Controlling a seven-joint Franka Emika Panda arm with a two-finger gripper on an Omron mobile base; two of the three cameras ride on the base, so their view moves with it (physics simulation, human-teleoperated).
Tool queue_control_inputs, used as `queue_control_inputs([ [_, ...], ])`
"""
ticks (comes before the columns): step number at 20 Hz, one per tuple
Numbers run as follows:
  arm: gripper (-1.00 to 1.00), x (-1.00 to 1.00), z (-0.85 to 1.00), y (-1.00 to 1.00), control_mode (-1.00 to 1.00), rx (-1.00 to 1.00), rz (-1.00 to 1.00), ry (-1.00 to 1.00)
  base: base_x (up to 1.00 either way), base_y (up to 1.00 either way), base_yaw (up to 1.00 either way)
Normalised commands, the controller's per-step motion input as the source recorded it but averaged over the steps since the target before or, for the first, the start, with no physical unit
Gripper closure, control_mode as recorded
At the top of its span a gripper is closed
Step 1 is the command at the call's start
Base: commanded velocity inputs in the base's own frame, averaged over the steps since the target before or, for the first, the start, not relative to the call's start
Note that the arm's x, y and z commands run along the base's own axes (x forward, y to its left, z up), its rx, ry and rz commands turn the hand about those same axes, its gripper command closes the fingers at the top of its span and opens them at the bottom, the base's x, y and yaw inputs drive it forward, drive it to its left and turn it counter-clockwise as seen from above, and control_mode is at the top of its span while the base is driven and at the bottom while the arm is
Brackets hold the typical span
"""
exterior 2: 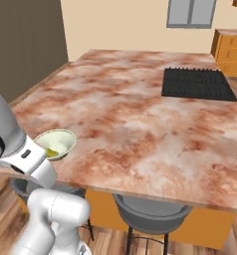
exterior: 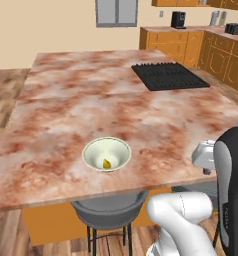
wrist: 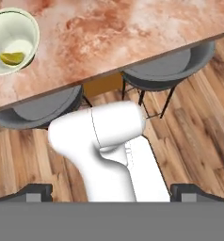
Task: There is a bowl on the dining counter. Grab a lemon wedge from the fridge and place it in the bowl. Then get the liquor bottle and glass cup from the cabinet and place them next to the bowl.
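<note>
Lying in bowl (wrist: 12, 40) — lemon wedge (wrist: 12, 58), well apart from wide-open, empty jaws.

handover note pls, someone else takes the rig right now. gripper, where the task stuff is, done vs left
Gripper: open, empty, pulled back over the floor off the counter's near edge.
Bowl: on the dining counter, close to its near edge, above a grey stool.
Lemon wedge: lying inside the bowl.
Done: lemon step.
Left: liquor bottle and glass cup, neither beside the bowl yet. Both have to come from the cabinet and be set on the counter next to the bowl.
Note: black cooktop sits at the counter's far right, well away from the bowl.
</note>
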Motion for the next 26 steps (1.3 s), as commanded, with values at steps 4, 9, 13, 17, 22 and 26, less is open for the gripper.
queue_control_inputs([
  [4,-1.00,0.00,0.00,0.00,1.00,0.00,0.00,0.00,-0.13,-1.00,0.00],
  [9,-1.00,0.00,0.00,0.00,1.00,0.00,0.00,0.00,-0.07,-1.00,0.00],
  [13,-1.00,0.00,0.00,0.00,1.00,0.00,0.00,0.00,-0.01,-1.00,0.00],
  [17,-1.00,0.00,0.00,0.00,1.00,0.00,0.00,0.00,0.00,-1.00,0.00],
  [22,-1.00,0.00,0.00,0.00,1.00,0.00,0.00,0.00,0.00,-1.00,0.00],
  [26,-1.00,0.00,0.00,0.00,1.00,0.00,0.00,0.00,0.19,-1.00,0.01],
])
